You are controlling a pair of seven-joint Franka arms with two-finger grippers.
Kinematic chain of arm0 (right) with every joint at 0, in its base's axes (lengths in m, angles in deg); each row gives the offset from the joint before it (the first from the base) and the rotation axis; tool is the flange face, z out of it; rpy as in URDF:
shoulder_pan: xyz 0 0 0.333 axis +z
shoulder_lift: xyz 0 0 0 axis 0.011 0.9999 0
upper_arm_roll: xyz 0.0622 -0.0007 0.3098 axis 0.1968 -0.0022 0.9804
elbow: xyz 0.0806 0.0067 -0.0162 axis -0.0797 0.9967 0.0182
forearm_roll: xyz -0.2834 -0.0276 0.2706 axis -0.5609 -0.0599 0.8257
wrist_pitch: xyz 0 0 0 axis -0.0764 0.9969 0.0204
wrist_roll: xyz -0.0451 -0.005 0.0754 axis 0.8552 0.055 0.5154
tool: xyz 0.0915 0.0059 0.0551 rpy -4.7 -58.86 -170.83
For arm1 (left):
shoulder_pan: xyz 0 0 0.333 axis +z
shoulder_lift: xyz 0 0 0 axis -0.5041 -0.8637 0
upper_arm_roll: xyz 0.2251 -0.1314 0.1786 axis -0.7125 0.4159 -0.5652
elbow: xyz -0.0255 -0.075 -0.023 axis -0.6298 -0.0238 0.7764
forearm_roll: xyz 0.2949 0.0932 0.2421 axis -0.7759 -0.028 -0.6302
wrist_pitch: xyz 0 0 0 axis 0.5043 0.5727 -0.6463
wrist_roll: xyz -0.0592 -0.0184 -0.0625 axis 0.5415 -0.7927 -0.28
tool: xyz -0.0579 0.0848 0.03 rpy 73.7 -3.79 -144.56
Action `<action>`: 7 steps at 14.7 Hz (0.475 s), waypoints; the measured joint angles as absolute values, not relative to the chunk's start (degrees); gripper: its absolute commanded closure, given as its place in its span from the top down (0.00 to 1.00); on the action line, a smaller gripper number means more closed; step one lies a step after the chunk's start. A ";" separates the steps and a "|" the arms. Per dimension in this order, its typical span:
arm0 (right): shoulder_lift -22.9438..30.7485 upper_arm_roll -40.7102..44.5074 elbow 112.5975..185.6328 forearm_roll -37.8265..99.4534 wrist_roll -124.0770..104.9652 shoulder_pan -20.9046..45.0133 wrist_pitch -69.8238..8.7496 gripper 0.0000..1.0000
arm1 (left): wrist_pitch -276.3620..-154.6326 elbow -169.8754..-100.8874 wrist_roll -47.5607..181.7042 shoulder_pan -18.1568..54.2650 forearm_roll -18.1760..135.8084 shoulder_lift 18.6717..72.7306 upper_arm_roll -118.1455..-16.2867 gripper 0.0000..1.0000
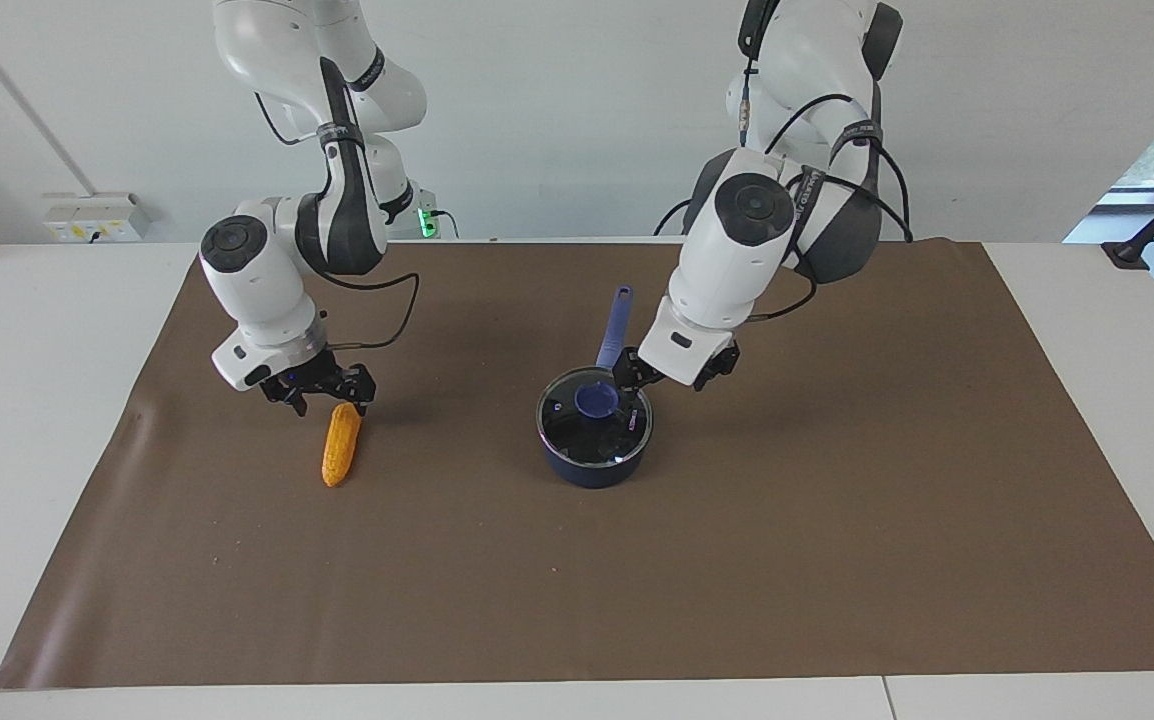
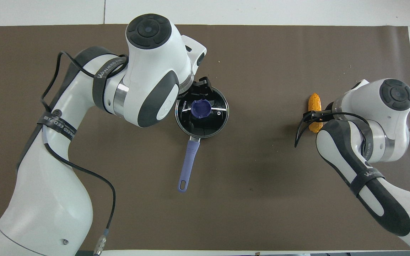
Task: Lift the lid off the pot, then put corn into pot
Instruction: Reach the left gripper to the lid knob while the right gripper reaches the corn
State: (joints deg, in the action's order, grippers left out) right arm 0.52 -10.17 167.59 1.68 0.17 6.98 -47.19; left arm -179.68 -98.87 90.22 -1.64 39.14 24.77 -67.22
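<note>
The pot (image 1: 592, 462), lid (image 1: 594, 418) on, sat mid-frame; the corn (image 1: 341, 444) lay centre-left. The left gripper (image 1: 670, 375) hung spread beside the lid. Right gripper (image 1: 320, 392): jaws unclear. Arm bands read "WANJEED".

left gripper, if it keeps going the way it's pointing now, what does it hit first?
Most likely the lid of the pot: the left gripper angles down at its rim beside the knob. Depth is uncertain.

A: Where are your arms at?

B: Your left gripper (image 1: 664, 374) hangs low on a bent arm, wrist tipped down, jaws spread wide. Your right gripper (image 1: 322, 392) sits low too, wrist pointing down, elbow folded back. Can't call its jaws either way.
</note>
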 measured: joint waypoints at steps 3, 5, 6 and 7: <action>1.61 -10.25 167.58 1.68 -0.02 6.98 -47.31 0.48 | -180.82 -98.85 90.55 -2.33 39.14 23.49 -67.28 0.99; 1.79 -10.25 167.56 1.68 -0.04 6.98 -47.31 0.08 | -181.12 -98.79 90.64 -2.48 39.14 23.42 -67.27 0.99; 1.83 -10.24 167.53 1.68 -0.06 7.01 -47.30 0.00 | -181.21 -98.75 90.87 -2.66 39.14 23.42 -67.25 0.99; 1.83 -10.20 167.43 1.68 -0.06 7.07 -47.28 0.00 | -181.35 -98.75 91.07 -2.97 39.14 23.40 -67.26 0.99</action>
State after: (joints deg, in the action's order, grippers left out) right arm 1.83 -10.20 167.43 1.68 -0.06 7.07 -47.28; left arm -181.35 -98.75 91.07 -2.97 39.14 23.40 -67.26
